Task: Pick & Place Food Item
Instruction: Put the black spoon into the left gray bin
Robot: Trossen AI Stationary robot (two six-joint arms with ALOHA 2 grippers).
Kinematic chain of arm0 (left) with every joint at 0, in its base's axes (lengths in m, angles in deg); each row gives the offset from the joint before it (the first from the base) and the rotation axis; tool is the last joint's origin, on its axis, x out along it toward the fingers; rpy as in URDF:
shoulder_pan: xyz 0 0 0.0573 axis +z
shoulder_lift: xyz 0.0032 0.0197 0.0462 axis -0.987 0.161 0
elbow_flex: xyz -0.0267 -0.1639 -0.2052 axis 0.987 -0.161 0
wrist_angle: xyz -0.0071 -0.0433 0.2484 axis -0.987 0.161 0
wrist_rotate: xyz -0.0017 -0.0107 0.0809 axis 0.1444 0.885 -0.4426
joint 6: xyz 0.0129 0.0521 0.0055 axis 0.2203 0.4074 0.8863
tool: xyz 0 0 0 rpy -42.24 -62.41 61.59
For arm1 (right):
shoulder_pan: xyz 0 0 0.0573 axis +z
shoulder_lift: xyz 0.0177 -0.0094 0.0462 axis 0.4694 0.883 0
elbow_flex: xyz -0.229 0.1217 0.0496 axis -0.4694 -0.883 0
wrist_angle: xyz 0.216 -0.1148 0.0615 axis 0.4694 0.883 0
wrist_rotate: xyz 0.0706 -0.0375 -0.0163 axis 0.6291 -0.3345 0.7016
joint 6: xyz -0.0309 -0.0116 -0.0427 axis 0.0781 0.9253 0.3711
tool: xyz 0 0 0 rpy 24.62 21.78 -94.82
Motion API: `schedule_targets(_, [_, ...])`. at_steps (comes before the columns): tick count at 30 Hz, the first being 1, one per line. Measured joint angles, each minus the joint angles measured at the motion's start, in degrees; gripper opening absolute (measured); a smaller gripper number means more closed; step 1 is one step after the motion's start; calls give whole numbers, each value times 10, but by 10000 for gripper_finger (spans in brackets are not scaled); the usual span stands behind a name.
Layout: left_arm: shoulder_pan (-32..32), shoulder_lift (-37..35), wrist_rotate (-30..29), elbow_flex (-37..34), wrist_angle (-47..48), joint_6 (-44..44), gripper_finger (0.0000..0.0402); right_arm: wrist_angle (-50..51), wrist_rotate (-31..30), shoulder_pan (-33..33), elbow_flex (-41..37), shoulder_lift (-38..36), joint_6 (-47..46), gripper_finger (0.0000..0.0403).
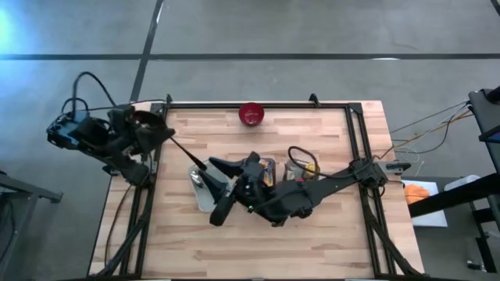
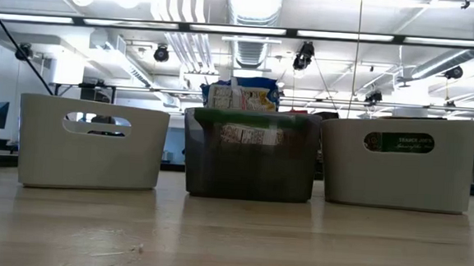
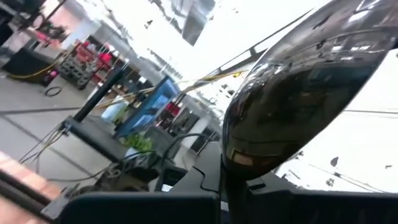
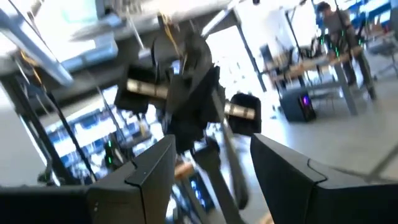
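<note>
Wooden table [image 1: 328, 226] carries three bins [image 2: 250, 153] under bright ceiling lights [image 2: 252, 28].

The right arm [image 1: 312, 191] covers most of the bins [image 1: 266, 173] from above; the dark middle bin's [image 2: 250, 154] contents are too blurred to name

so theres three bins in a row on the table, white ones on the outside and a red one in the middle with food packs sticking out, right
Not quite: the middle bin is dark grey and see-through, not red, as the low view shows. The rest holds: three bins in a row, a white bin and another white bin on the outside, and food packs sticking out of the middle one.
</note>
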Motion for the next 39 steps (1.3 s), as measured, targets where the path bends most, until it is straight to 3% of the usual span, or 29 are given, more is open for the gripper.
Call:
schedule_targets(8, [0,4,18,1,-85,48,0,-30,28,-9,0,-6,-49,205])
schedule_targets(14, [0,12,19,1,-115,69,0,-30,79,-26,0,-6,-100,205])
schedule_targets(25, [3,14,23,1,-130,78,0,-30,96,-34,0,-6,-108,201])
schedule_targets(39, [4,29,29,1,-130,73,0,2,131,-48,0,-6,-104,59])
